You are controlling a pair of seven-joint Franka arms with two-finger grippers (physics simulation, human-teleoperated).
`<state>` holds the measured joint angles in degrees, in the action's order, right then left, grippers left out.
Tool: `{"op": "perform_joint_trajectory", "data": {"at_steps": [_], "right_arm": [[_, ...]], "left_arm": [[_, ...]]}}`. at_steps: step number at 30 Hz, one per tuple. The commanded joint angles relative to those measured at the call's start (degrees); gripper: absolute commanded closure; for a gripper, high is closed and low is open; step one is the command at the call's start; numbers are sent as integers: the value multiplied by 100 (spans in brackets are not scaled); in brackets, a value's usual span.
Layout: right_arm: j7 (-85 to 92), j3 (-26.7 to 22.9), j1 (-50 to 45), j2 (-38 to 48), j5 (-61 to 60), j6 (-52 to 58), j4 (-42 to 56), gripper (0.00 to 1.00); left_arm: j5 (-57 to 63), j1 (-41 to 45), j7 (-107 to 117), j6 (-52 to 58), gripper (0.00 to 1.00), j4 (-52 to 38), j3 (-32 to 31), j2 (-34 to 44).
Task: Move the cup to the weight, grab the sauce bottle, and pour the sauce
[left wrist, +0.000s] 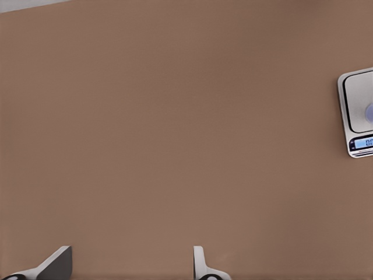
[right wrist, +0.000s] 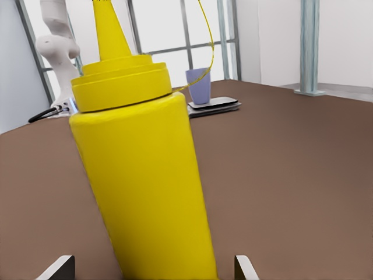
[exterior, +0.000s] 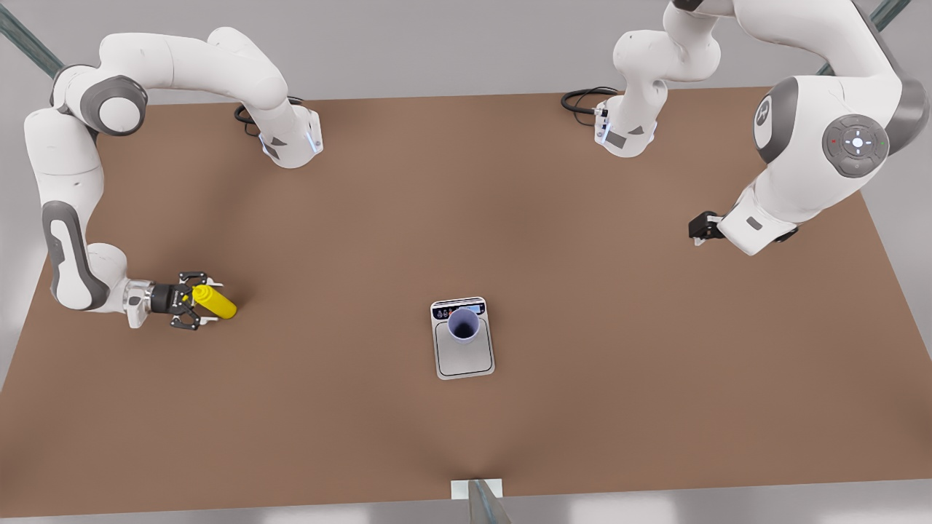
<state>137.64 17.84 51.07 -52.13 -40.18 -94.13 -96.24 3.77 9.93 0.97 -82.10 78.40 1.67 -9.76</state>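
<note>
front view: cup [exterior: 463,324] stands on weight [exterior: 464,339]; right gripper [exterior: 191,300] spread around sauce bottle [exterior: 215,301]; left gripper [left wrist: 131,263] agape, empty.

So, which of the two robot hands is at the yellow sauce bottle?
The right hand, at the front view's left: its fingers straddle the sauce bottle. The left hand waits open, over bare table.
</note>
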Motion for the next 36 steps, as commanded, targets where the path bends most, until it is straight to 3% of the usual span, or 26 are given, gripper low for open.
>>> {"op": "perform_joint_trajectory", "data": {"at_steps": [1, 32, 33, 34, 36], "right_arm": [[0, 0, -9, 1, -7, 0, 0, 0], [-272, 167, -150, 265, -174, 0, -123, 0], [-272, 167, -159, 265, -174, -17, -123, 13], [-272, 176, -159, 265, -165, -88, -123, 38], [-272, 246, -159, 265, -165, -88, -132, 41]], "left_arm": [[-7, 1, 0, 1, 0, 0, 0, 0], [1, -35, -9, 10, 0, 53, 35, 0], [1, -35, -9, 10, 0, 53, 35, 0], [1, -43, -9, 10, 0, 53, 35, 0], [1, -35, -9, 10, 0, 53, 35, -8]]}}
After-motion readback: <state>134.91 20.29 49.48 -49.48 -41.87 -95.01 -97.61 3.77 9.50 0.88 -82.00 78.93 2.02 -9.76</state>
